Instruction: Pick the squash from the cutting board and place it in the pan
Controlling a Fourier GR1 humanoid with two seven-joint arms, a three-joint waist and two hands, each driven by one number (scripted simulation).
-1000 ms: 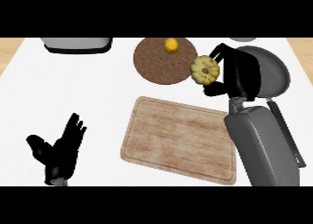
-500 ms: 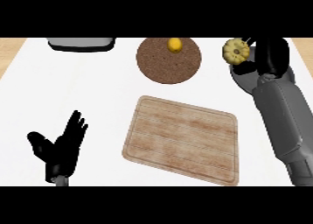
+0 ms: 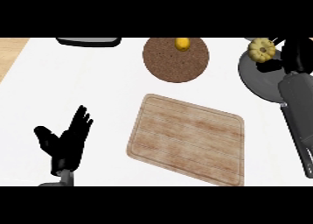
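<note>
Holding the squash (image 3: 262, 50) in curled fingers, the right hand (image 3: 296, 52) carries it over the pan (image 3: 256, 78), well past the cutting board (image 3: 188, 140), while the left hand (image 3: 65, 140) rests open.

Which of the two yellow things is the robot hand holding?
The ridged squash at the far right, held by the right robot hand over the pan. The smaller yellow item sits untouched on the round brown mat.
</note>
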